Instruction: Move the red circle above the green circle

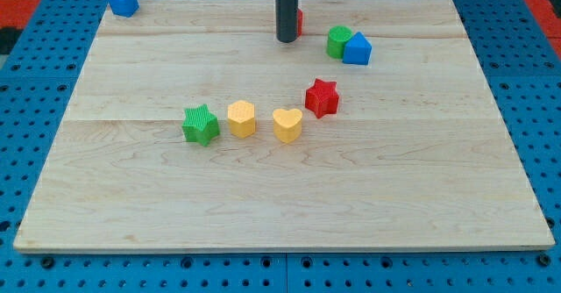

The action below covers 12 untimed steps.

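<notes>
While my tip [287,39] hides most of the red block [299,21], the ribbed green circle [338,40] sits right.

We see open board above the green circle [337,40]; the blue block [358,49] touches its right side, blocking there.

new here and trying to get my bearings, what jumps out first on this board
First, the dark rod coming down at the view's top centre, my tip resting on the board and hiding most of a red block right behind it. Next, an arc of four blocks mid-board: green star, yellow hexagon, yellow heart, red star.
</notes>
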{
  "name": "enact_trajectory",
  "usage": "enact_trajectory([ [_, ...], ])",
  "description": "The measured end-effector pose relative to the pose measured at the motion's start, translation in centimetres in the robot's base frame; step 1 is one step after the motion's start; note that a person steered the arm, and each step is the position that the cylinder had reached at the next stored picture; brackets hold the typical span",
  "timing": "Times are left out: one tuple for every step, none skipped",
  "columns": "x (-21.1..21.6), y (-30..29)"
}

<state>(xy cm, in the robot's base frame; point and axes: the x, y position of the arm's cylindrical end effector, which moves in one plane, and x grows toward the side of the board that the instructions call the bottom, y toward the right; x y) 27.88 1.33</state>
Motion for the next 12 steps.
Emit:
enact_trajectory([
  [0.0,1.3],
  [0.0,2.5],
  [0.0,3.3],
  [0.0,3.8],
  [0.0,1.8],
  [-0.1,-3.0],
  [-1.0,-5.9],
  [-1.6,-5.6],
  [-1.6,-1.9],
  [-1.8,0.5],
  [-2.7,-0.9],
  [-4.3,-2.4],
])
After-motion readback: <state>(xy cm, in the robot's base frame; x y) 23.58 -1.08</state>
